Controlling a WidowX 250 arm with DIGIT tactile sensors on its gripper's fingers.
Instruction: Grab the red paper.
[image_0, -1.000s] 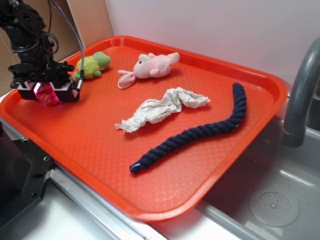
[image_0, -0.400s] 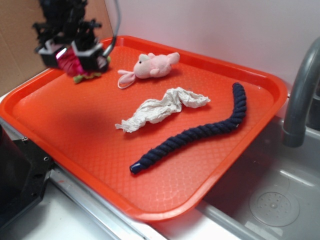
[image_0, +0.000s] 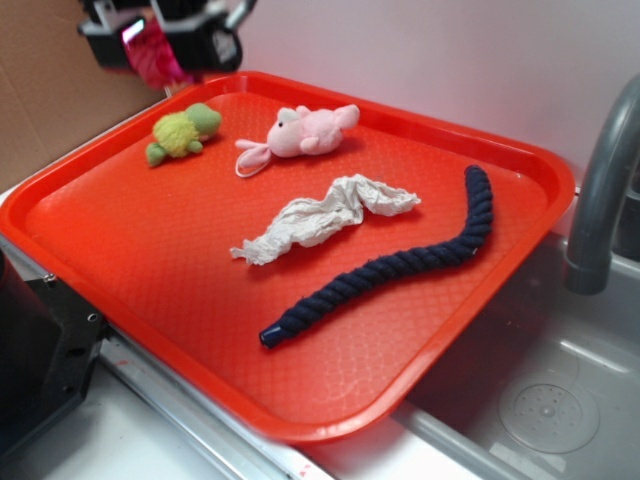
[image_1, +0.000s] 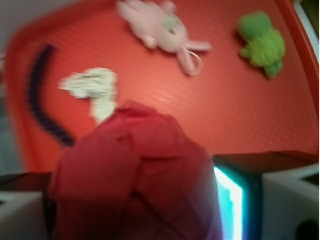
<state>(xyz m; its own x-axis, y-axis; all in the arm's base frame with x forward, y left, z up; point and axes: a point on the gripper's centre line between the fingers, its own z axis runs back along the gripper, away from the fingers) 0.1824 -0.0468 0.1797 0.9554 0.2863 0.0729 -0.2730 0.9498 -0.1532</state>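
Note:
My gripper (image_0: 158, 52) is shut on the red paper (image_0: 157, 60), a dark red to magenta wrinkly wad, and holds it high above the tray's far left corner. In the wrist view the red paper (image_1: 132, 180) fills the lower middle between the jaws, one finger (image_1: 235, 192) on its right. The green plush toy (image_0: 183, 131) lies on the tray below the gripper.
The big red plastic tray (image_0: 130, 290) also holds a pink plush rabbit (image_0: 300, 133), a long white paper twist (image_0: 322, 216) and a dark blue rope (image_0: 400, 262). A grey faucet (image_0: 600, 180) and sink (image_0: 540, 400) stand at the right. A cardboard wall (image_0: 50, 100) is at the left.
My gripper has lifted the red paper up from the tray's left side and carried it toward the far corner. The green plush toy now shows fully.

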